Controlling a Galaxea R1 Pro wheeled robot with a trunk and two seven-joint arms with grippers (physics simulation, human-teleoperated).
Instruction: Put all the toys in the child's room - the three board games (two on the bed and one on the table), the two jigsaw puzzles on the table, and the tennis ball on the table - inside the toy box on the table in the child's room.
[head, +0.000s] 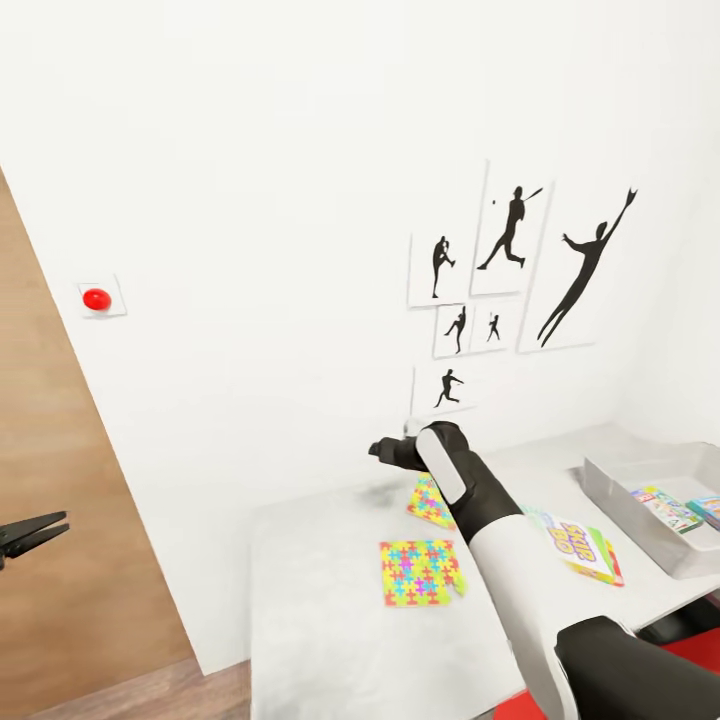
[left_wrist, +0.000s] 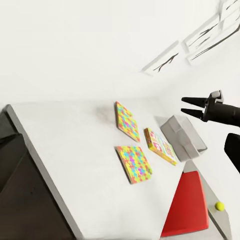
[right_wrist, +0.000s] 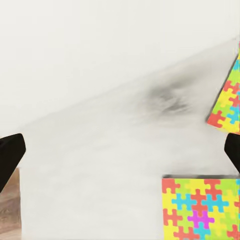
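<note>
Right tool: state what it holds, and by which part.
Nothing. The right tool hangs open above the table, its fingers empty. Both puzzles lie flat on the table below it, untouched.

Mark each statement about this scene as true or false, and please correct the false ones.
1. Two jigsaw puzzles lie on the white table. True: the near jigsaw puzzle and the far jigsaw puzzle.
2. The Skip-Bo box is already inside the toy box. False: it lies on the table beside the toy box.
3. The right tool holds a jigsaw puzzle. False: its fingers are open and empty, above the table.
4. The toy box is empty. False: colourful game boxes lie in it.
5. The tennis ball lies apart from the puzzles. True.
</note>
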